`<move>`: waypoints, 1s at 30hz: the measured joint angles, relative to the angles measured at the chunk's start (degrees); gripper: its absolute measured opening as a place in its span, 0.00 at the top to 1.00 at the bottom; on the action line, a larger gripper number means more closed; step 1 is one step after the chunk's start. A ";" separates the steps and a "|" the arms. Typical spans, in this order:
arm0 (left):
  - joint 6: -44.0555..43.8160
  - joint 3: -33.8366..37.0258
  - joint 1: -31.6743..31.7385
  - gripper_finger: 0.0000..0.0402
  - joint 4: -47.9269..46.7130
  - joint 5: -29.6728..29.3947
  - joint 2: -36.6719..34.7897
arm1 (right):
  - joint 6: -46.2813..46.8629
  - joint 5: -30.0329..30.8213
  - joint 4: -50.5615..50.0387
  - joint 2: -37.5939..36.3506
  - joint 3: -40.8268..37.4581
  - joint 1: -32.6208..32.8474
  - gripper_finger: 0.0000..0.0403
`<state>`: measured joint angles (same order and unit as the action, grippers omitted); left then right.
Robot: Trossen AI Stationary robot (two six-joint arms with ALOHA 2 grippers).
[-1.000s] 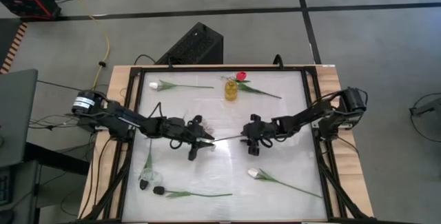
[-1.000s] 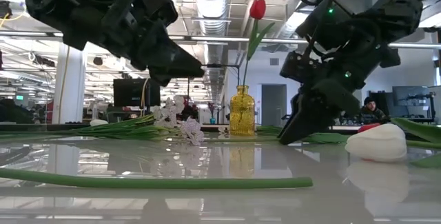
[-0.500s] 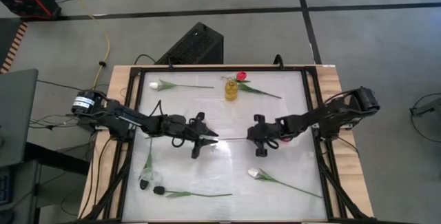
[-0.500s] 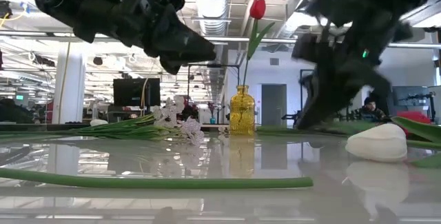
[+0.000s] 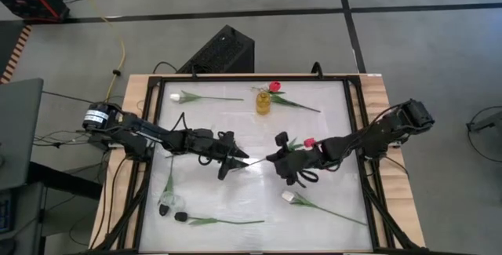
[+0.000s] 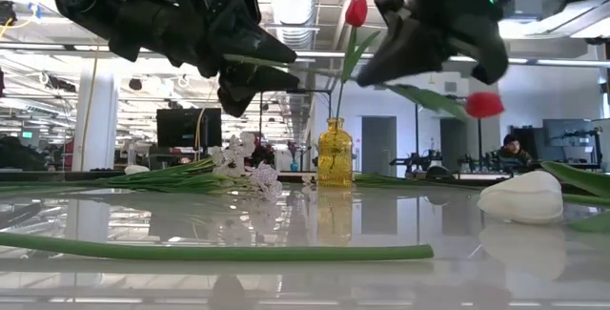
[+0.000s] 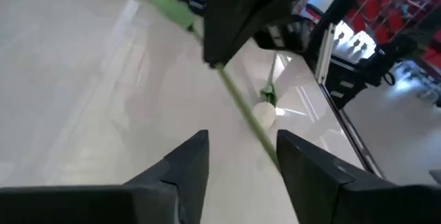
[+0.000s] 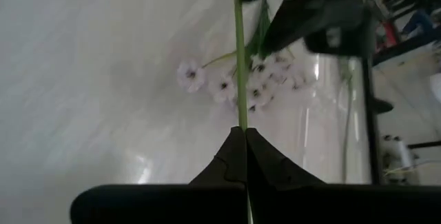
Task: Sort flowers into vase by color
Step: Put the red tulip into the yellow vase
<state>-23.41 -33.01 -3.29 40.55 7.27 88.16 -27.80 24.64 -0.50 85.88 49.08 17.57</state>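
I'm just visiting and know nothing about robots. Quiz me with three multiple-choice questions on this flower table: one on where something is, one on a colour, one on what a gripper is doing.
1. Where does the yellow vase stand?
A. near the table's far edge, about midway across
B. at the near left corner
C. under the left arm

2. What colour is the tulip already standing in the vase?
A. white
B. red
C. black

3. How is the right gripper?
A. wide open over the vase
B. out of sight
C. shut on the stem of a red tulip

Answers: 1 A, the high view shows the vase by the far rail. 2 B, the low view shows a red bud above the vase. 3 C, the right wrist view shows the fingers closed on the green stem; the left gripper is open beside it.
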 joint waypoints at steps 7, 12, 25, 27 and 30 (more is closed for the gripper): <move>-1.52 0.00 0.01 0.52 -1.15 3.72 0.00 | -5.24 1.04 -0.07 7.56 3.55 -1.54 0.96; -3.02 0.00 0.04 0.52 -6.05 2.36 0.02 | -10.04 1.22 0.01 14.34 10.26 -1.46 0.96; -0.68 0.00 -0.82 0.52 -11.67 1.01 0.07 | -17.74 1.33 -10.43 26.43 27.69 -1.18 0.96; -0.67 0.00 -0.86 0.52 -13.33 1.01 0.07 | -17.75 1.44 -11.40 27.00 29.01 -1.23 0.96; -0.71 0.00 -0.89 0.52 -16.33 2.14 0.07 | -17.72 2.25 -12.01 27.00 29.43 -1.16 0.95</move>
<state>-24.12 -33.01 -4.18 24.22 9.41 88.23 -45.52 26.90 -12.51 112.88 78.52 16.40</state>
